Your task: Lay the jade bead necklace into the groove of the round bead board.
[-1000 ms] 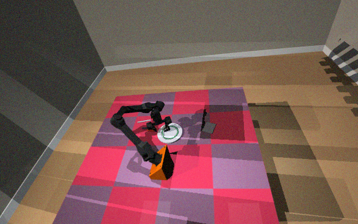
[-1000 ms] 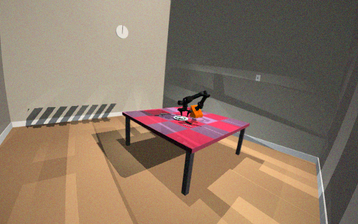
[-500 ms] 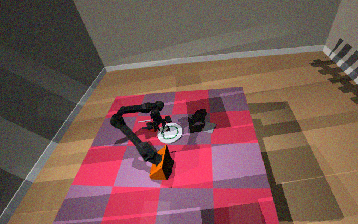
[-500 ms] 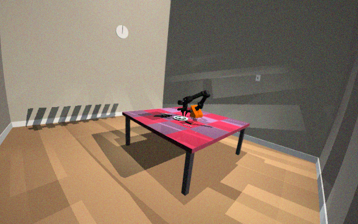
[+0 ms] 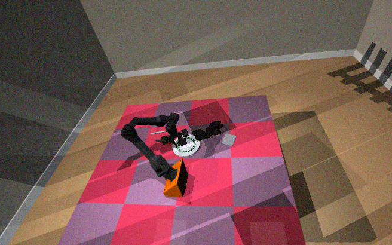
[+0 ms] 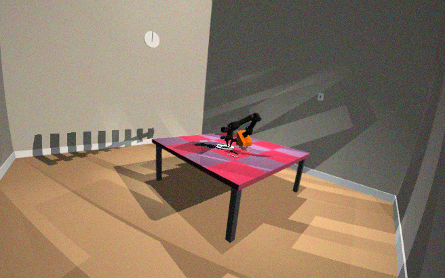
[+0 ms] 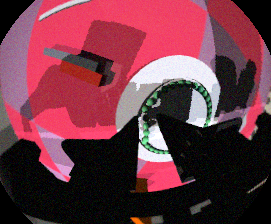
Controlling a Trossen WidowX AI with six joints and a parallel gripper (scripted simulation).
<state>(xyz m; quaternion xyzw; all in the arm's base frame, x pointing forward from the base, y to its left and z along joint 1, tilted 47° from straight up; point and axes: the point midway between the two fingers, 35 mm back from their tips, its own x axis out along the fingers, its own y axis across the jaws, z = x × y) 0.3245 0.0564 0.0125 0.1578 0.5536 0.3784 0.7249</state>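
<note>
The round white bead board (image 5: pixel 185 155) (image 7: pixel 181 65) lies flat on the table. The jade bead necklace (image 5: pixel 195 144) (image 7: pixel 202 92) is a ring of green beads on it. In the wrist view the beads follow the dark groove line over much of the ring; at the upper left the line shows beside the beads, and whether they are seated there is unclear. My gripper (image 5: pixel 178 144) (image 6: pixel 229 144) (image 7: pixel 147 117) points down over the ring's left side. Its fingers are partly open, with a narrow gap around the left strand. The tips hide some beads, and no firm grip shows.
The orange arm base (image 5: pixel 173 186) (image 6: pixel 243 138) stands near the board. A grey square tile (image 5: pixel 229 139) lies on the board's other side. A thin white rod (image 5: pixel 158 132) (image 7: pixel 61 10) and a small grey-topped piece (image 7: pixel 78 62) lie left of the board in the wrist view.
</note>
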